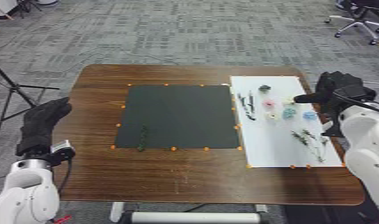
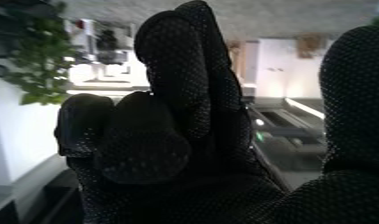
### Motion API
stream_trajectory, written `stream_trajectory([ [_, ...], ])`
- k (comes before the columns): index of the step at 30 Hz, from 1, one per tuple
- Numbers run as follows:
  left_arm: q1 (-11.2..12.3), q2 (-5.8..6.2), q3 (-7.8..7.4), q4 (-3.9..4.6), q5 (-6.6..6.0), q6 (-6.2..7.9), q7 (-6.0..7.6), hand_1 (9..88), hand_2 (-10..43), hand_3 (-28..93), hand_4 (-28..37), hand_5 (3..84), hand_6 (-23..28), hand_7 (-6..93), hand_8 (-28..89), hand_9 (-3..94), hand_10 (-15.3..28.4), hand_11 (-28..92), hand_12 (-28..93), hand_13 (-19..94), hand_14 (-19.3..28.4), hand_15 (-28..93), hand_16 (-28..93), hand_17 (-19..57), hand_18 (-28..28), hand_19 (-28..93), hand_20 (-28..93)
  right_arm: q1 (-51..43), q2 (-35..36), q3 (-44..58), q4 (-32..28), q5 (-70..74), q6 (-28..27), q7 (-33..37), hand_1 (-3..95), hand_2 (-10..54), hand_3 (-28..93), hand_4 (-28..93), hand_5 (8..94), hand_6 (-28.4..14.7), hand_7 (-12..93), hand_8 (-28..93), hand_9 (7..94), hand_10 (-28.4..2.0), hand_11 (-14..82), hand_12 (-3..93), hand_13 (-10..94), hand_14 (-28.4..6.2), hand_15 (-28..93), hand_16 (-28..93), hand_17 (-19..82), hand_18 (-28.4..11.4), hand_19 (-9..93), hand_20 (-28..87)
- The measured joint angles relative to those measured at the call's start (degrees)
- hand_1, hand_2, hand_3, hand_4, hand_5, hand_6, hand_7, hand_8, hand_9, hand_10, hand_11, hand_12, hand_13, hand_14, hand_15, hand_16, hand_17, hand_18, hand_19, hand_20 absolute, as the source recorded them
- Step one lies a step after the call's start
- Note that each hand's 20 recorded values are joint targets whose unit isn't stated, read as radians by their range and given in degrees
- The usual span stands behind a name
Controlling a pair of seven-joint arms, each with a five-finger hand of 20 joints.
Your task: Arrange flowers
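In the head view my right hand (image 1: 342, 89) is over the right edge of the white sheet (image 1: 265, 150), holding nothing. In the right wrist view the same hand (image 2: 194, 100) has two fingers straight, others bent, and the thumb out. My left hand (image 1: 45, 117) is open beyond the table's left edge. On the white sheet lie a pink flower (image 1: 269, 103), a pale yellow one (image 1: 272, 116), blue ones (image 1: 310, 115), a dark green one (image 1: 264, 88), dark stems (image 1: 250, 111) and leafy green stems (image 1: 315, 144). One green stem (image 1: 143, 137) lies on the black sheet (image 1: 181, 112), near its lower left corner.
Orange markers line the edges of both sheets on the brown table (image 1: 168, 175). A black tripod (image 1: 15, 87) stands on the floor to the left. An office chair (image 1: 356, 21) is at the far right.
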Motion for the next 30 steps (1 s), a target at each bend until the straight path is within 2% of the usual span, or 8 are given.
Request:
stream_trajectory([
  [10,-0.1,-0.13,-0.04,-0.04,-0.01,-0.58,-0.19,28.3,4.4,66,-21.1,50.2,5.1,19.7,-8,48.4,14.4,25,12,37,17.7,18,3,6.2,12.8,10,18,-13.8,-0.9,7.3,1.4,-0.7,-1.0,1.7,25.8,-9.5,52,-9,77.7,-3.3,23,-2,85.8,-12.7,37.9,27.9,86,-3.9,67,35,50,-22.4,86,45],
  [20,-0.2,-0.41,0.05,-0.08,-0.06,-1.55,-0.30,28.3,4.4,66,-21.1,50.0,5.2,19.6,-8,48.0,14.3,24,12,37,17.7,18,3,6.1,12.9,10,17,-14.0,-2.5,5.2,5.8,-0.1,-3.5,3.3,26.2,-9.5,52,-9,77.7,-3.2,23,-2,85.9,-12.6,37.8,27.7,86,-4.0,67,35,50,-22.3,86,45],
  [28,-0.5,-0.47,0.15,-0.16,-0.26,-1.57,-0.47,28.3,4.4,66,-21.0,50.0,5.3,19.5,-8,47.7,14.3,24,12,37,17.6,18,3,6.1,12.9,10,17,-12.6,-2.9,3.9,6.3,1.0,-3.4,4.7,37.0,-9.5,57,-8,78.3,-2.3,24,-2,87.0,-11.5,38.5,27.6,87,-3.8,67,34,50,-22.1,86,44],
  [30,-0.5,-0.52,0.15,-0.23,-0.39,-1.57,-0.49,28.3,4.5,66,-21.1,50.0,5.3,19.5,-8,47.6,14.3,24,12,37,17.7,18,3,6.0,12.9,10,17,-12.0,-3.2,3.5,6.3,2.2,-3.4,5.5,41.4,-9.5,56,-9,78.0,-2.1,23,13,87.3,-11.1,38.5,27.8,87,-3.8,67,34,50,-22.1,86,44],
])
